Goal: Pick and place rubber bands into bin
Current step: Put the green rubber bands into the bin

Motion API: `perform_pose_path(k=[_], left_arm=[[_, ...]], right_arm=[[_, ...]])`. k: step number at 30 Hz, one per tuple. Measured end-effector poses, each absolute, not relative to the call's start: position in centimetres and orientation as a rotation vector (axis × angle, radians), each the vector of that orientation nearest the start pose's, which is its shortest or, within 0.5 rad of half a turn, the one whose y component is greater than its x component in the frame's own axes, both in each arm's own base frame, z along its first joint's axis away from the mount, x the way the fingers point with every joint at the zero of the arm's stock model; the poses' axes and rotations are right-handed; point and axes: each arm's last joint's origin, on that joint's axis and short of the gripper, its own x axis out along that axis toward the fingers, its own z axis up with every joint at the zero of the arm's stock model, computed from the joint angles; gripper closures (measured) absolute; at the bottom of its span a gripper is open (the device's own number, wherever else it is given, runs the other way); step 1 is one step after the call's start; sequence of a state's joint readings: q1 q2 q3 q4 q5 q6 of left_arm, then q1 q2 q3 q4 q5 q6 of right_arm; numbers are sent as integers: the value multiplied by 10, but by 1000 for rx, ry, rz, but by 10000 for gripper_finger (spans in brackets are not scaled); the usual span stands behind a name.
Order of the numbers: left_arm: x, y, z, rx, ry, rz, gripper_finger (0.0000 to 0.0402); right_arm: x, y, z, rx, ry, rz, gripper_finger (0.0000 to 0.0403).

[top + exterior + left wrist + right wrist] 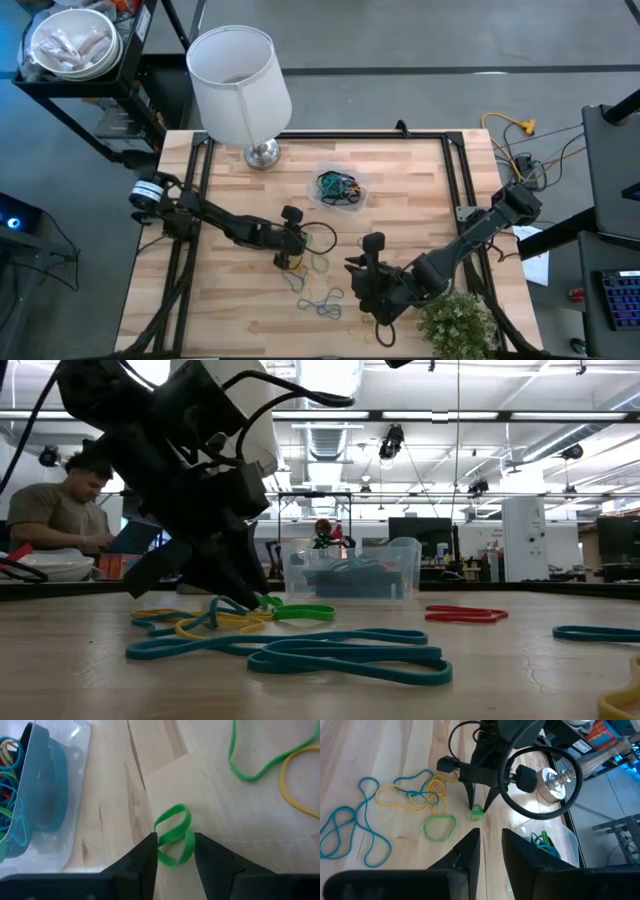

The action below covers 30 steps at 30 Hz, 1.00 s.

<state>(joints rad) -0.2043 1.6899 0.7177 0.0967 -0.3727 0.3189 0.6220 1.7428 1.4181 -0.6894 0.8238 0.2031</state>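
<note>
The small green rubber band (173, 836), a thin floppy elastic loop, stood crumpled on the wooden table (225, 815) between the fingers of the left gripper (174, 851). It looked light, soft and springy, likely to slip or snap free unless both strands were pinched together at the folded middle. The jaws stood narrowly apart around it, not yet visibly squeezing it.

Just beside it lay one larger green band (439, 828), two or three tangled yellow bands (415, 795) and at least two long teal bands (350, 825); the low view also showed one red band (466, 614).

The clear plastic bin (340, 187) sat near, toward the lamp (240, 85), and held a tangle of bands too mixed to count.

The right gripper (490, 851) hovered close by, jaws slightly open and empty.
</note>
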Motion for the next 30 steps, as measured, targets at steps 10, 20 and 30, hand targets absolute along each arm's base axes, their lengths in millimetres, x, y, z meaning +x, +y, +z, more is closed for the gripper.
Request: perform_pose_path(k=[10, 20, 30], left_arm=[[296, -45, 124, 531, 896, 39, 389], [302, -47, 146, 534, 810, 55, 400], [309, -39, 187, 642, 604, 179, 401]], right_arm=[[307, 194, 268, -476, 731, -259, 333], [307, 194, 268, -476, 732, -259, 328], [307, 194, 268, -475, 734, -260, 334]])
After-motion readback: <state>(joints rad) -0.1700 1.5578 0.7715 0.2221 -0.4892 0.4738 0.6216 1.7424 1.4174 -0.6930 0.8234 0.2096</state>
